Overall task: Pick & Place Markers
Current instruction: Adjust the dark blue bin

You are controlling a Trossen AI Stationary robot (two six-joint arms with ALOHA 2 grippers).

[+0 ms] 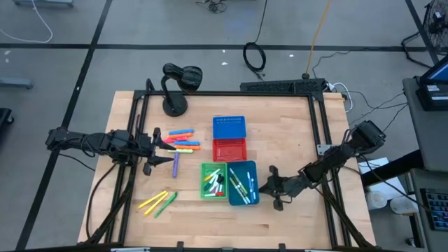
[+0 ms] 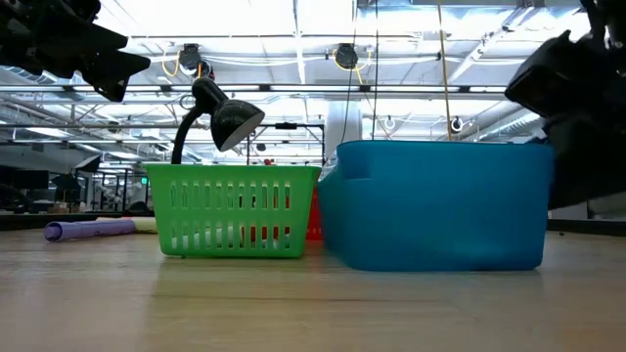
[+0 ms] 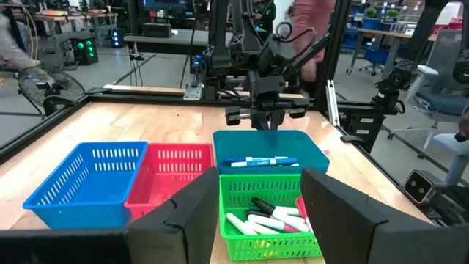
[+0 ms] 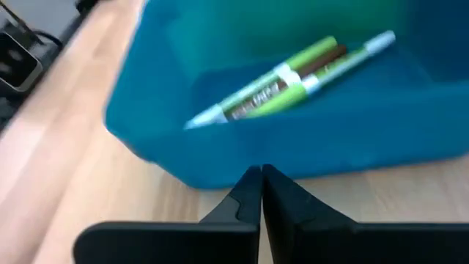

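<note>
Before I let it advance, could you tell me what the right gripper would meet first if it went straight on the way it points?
Most likely the outer wall of the teal bin. The shut right gripper points right at it; the gap between them is hard to judge.

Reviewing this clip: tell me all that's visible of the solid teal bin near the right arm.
The solid-walled teal plastic bin is a smooth rectangular tub with rounded corners, open on top, standing upright on the wooden table. It sits close beside the slotted green plastic basket; whether they touch is unclear. Inside lie several markers, mostly green and blue, one brown. The right tool, shut, hangs just outside its wall, not touching it.
</note>
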